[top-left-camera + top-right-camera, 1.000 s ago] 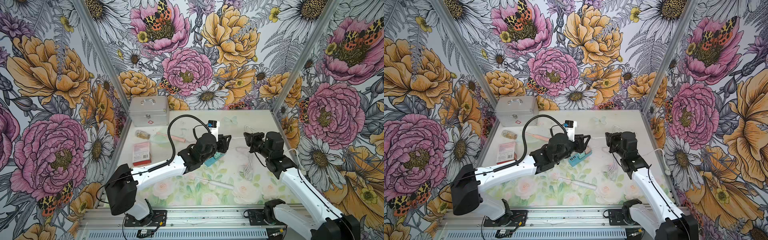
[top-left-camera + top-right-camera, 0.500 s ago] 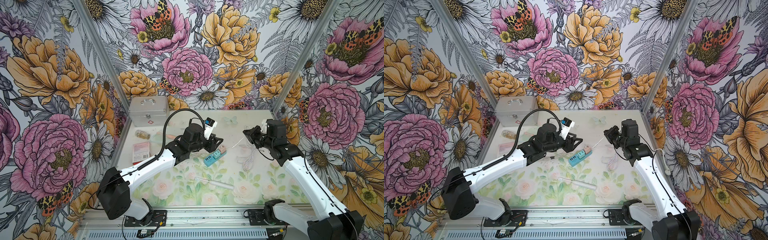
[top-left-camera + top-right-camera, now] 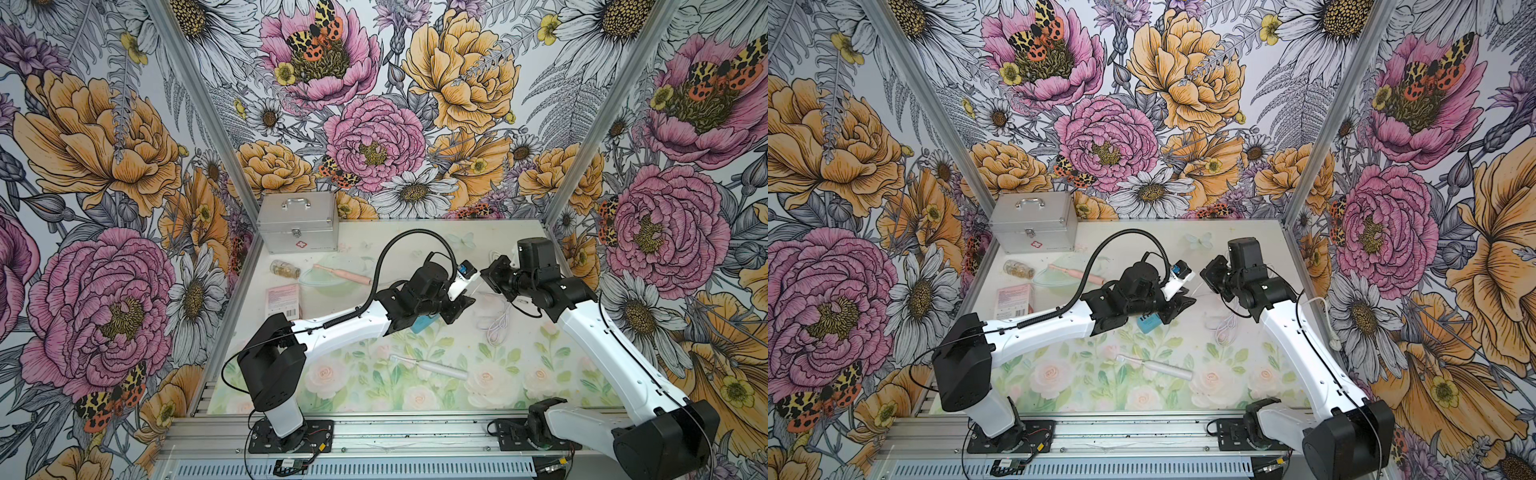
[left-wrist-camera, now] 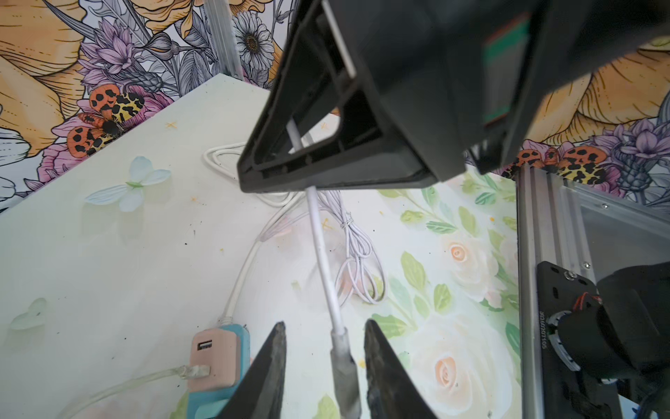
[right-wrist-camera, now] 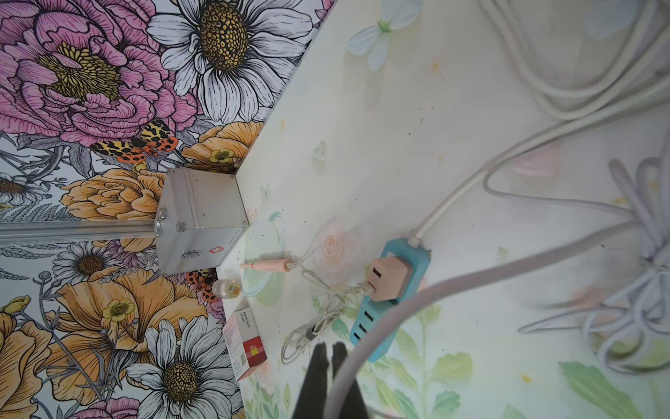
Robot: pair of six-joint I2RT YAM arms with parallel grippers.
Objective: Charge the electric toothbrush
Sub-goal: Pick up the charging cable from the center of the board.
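2 t-brushes (image 3: 343,274) (image 3: 428,368), 1 pwr-strip (image 3: 1148,324), 1 case (image 3: 297,226)

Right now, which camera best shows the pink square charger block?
The right wrist view: the pink square charger block sits whole on the blue power strip, ports visible. The left wrist view shows it with the strip cut off. In both top views the left arm covers it; only the strip's blue corner shows.

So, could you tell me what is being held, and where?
Right gripper pinches the thin white cable behind its grey plug; left gripper, open, straddles that plug.
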